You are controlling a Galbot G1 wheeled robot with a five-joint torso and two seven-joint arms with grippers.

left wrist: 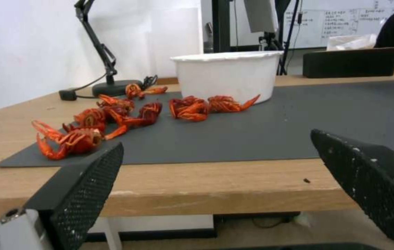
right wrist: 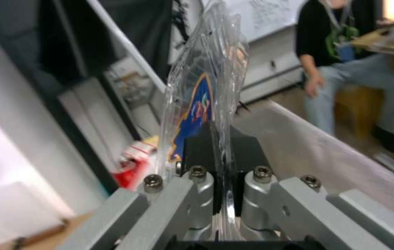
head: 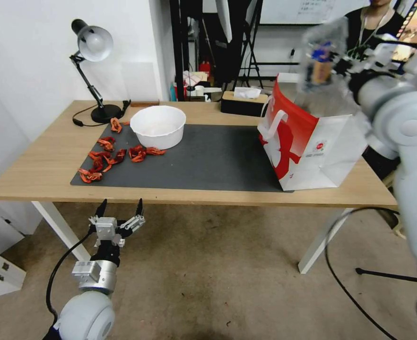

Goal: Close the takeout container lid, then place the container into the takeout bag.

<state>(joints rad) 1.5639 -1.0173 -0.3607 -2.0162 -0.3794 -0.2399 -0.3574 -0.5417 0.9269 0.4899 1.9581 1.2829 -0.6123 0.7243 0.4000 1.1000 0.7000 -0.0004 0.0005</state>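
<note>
In the head view, the right arm is raised and its right gripper (head: 343, 63) holds the takeout container (head: 323, 59) above the open takeout bag (head: 312, 141). The left gripper (head: 120, 211) waits low before the table (head: 38, 170), fingers spread wide.

In the left wrist view, the spread fingers (left wrist: 85, 184) face the white bowl (left wrist: 227, 76) and crayfish (left wrist: 113, 118).

In the right wrist view, the pads (right wrist: 197, 149) pinch the clear container's (right wrist: 206, 86) edge tightly.

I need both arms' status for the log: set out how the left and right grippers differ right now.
The left gripper hangs low in front of the table, fingers open and empty; the right gripper is raised above the bag, shut on the container. The left one points at the crayfish and bowl; the right one is over the bag's mouth.
</note>
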